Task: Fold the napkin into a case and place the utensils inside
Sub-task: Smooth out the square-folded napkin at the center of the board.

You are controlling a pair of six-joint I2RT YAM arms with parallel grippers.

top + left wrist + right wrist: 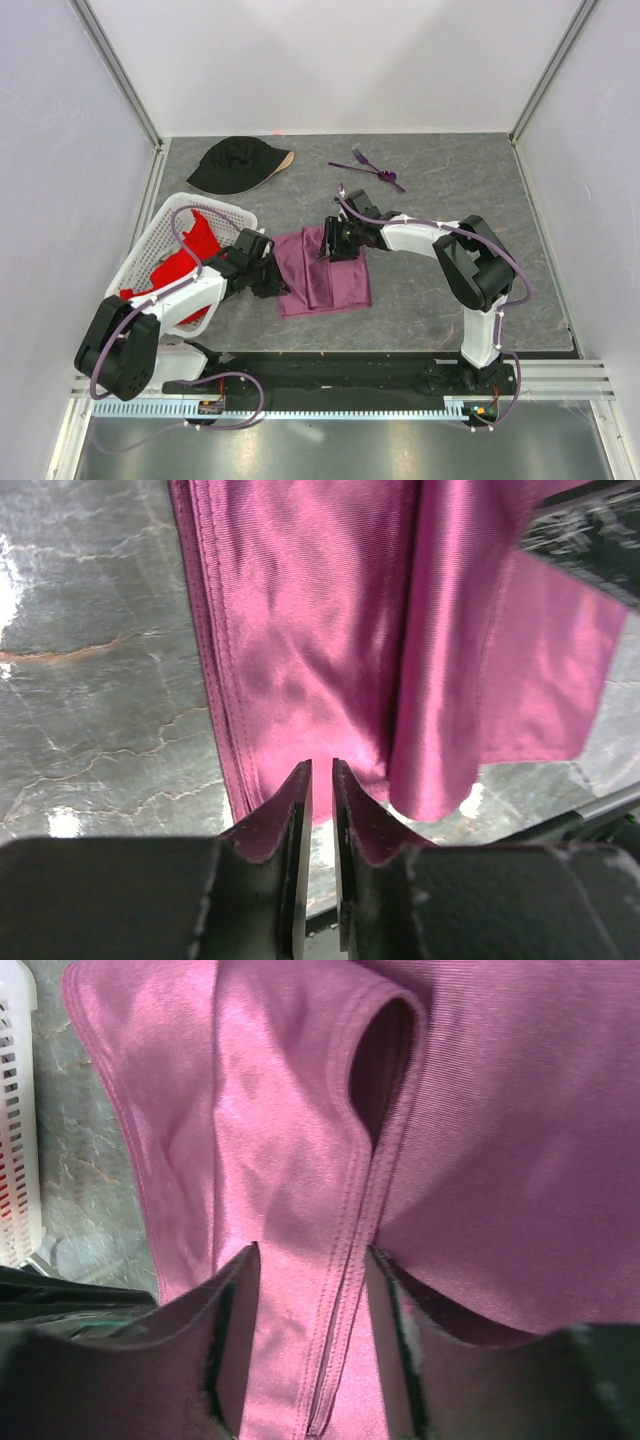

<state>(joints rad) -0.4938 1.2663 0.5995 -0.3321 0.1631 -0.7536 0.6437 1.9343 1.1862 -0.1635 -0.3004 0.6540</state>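
Note:
The plum-purple napkin [322,272] lies partly folded in long panels on the grey table between my two grippers. My left gripper [272,272] sits at its left edge. In the left wrist view the jaws [322,765] are almost closed with nothing between them, their tips just short of the cloth [300,630]. My right gripper [335,240] is over the napkin's far part. In the right wrist view it [312,1250] is open, straddling a raised hemmed fold of the cloth [290,1140]. The purple utensils [372,168], one a fork, lie at the back right, apart from both grippers.
A black cap [235,165] lies at the back left. A white lattice basket [158,248] holding a red cloth [188,262] stands at the left, right beside the left arm; its wall shows in the right wrist view [15,1140]. White walls enclose the table.

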